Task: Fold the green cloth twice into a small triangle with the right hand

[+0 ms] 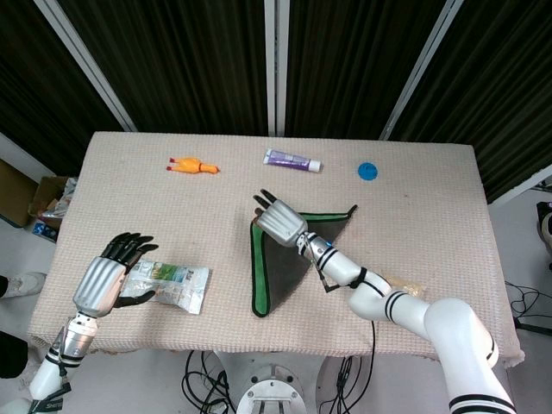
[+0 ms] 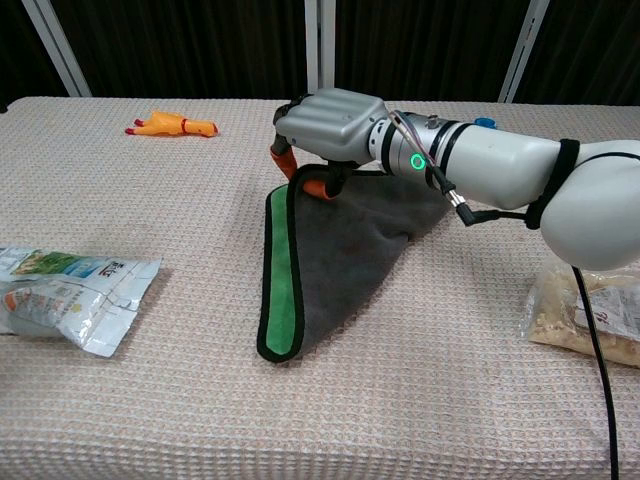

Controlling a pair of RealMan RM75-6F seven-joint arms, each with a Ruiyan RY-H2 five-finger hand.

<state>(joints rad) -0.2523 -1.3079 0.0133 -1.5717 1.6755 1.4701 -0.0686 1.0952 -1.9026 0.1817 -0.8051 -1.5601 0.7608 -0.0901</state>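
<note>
Green cloth lay near the middle of the tabletop in the head view, its grey underside turned up over most of it, a thin green strip showing along the left edge. Right hand sat at the cloth's far-left corner, fingers reaching just past that corner. Left hand hovered at the near-left, fingers spread and holding nothing, a snack packet just beside them. Far beyond the right fingers lay a rubber chicken, a purple tube and a blue cap.

Down in the chest view, the right hand pinched the cloth's carried corner between orange-tipped fingers, the corner lifted slightly off the layer beneath. A triangular shape ran back toward the near edge from those fingers. A second bag sat well to the right.

By my reading, the first diagonal fold looked nearly made but not released or flattened; the second fold was still to do.
</note>
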